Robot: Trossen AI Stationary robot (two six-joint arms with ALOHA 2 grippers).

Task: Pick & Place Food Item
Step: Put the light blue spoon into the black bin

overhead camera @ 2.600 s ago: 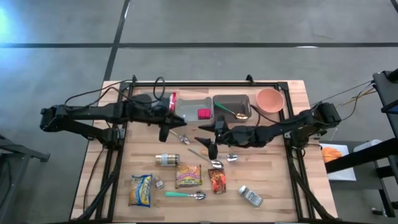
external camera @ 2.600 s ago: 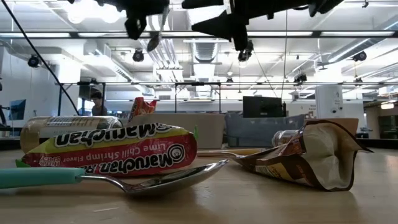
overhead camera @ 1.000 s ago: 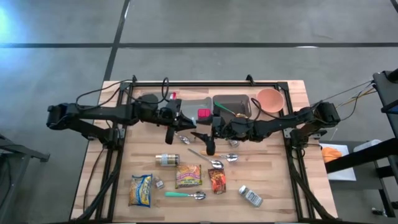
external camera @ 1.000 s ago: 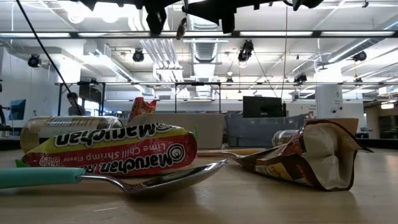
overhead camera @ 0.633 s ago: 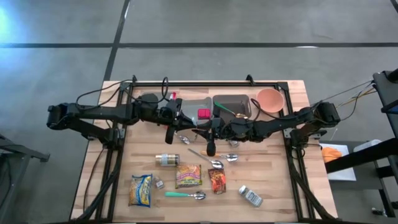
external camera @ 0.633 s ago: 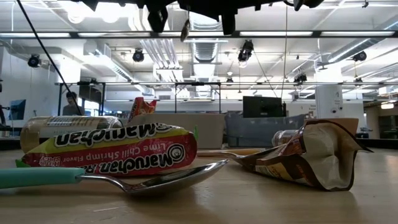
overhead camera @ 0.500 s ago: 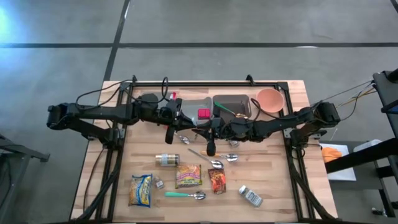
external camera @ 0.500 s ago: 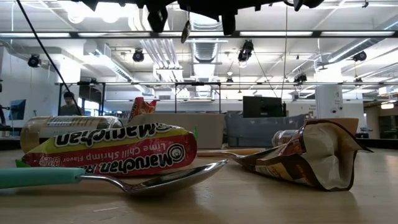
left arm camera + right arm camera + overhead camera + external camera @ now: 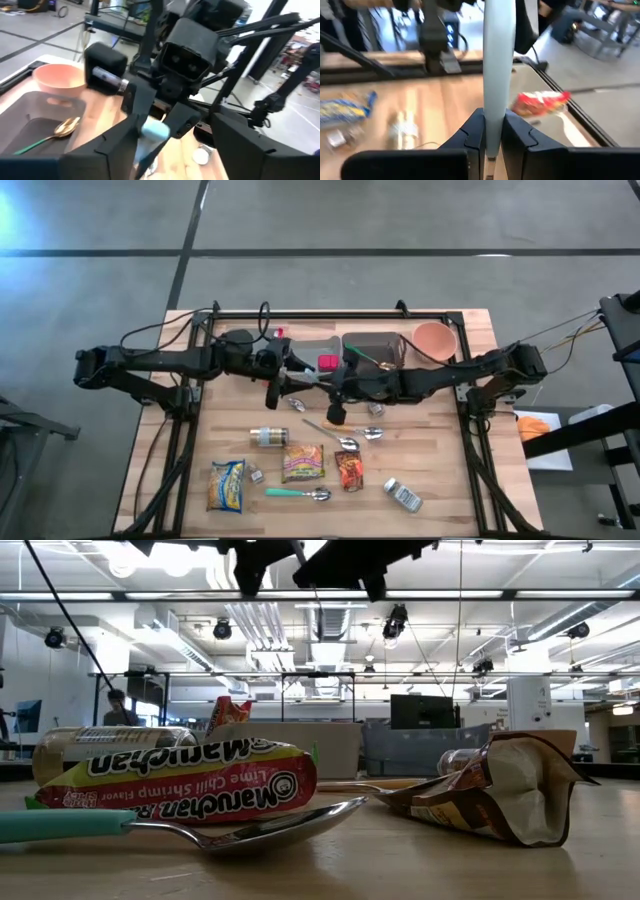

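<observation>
Right claw is clamping a pale-handled spoon above the worktop, just in front of the clear tray. Left claw is standing apart, prob. off the spoon.

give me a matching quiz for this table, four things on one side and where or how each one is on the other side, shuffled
1 pink bowl
2 gold spoon
3 teal-handled spoon
4 right gripper

a in the dark tray
b shut on a pale handle, with the open left gripper facing it
c on the table, right by the ramen packet
d beside the dark tray, on the right arm's side

Pairs: 1-d, 2-a, 3-c, 4-b
</observation>
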